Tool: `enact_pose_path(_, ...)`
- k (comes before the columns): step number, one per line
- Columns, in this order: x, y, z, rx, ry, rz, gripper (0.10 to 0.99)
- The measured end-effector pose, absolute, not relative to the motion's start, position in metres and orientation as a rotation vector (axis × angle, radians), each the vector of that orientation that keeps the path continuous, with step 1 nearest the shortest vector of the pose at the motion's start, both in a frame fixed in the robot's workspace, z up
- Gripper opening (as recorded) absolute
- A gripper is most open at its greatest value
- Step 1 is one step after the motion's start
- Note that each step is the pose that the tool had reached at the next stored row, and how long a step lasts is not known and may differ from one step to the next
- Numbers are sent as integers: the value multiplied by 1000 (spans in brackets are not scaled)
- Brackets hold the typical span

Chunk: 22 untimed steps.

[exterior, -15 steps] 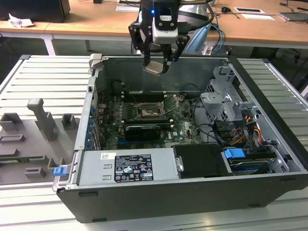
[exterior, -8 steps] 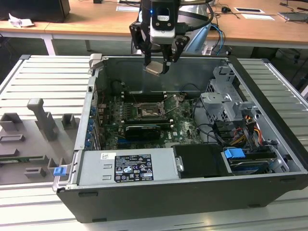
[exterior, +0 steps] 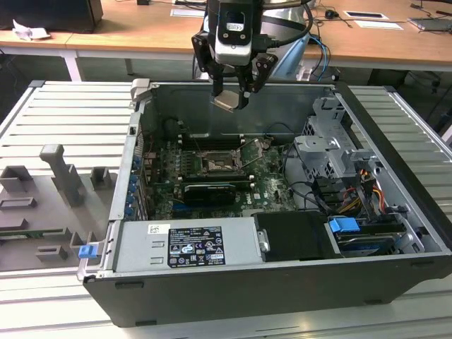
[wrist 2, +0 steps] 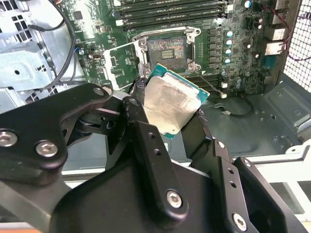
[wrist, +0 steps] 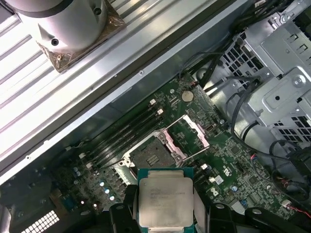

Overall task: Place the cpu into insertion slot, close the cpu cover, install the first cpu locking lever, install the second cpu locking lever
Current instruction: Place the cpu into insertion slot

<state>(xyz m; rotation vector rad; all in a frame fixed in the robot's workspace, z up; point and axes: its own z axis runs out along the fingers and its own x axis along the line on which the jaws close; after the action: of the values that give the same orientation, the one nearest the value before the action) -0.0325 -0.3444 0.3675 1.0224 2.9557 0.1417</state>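
One cpu (wrist: 163,201), silvery top up, sits clamped by two opposite edges between the gripper's (exterior: 232,96) two fingers, high above the open computer case (exterior: 282,289). Below it the single insertion slot (wrist: 148,158) lies bare. Its one cpu cover (wrist: 187,131) is swung open beside it, with open air between chip and socket.

The tool (exterior: 233,95) grips the cpu (exterior: 226,103), held high over the far part of the open computer case (exterior: 212,289). Nearer, the insertion slot (exterior: 215,164) lies exposed on the green motherboard (exterior: 272,185).
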Motion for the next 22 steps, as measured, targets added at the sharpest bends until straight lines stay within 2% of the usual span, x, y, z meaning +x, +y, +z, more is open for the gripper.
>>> enact_pose_path(22, -32, -344, 365, 1294, 2838, 138, 541)
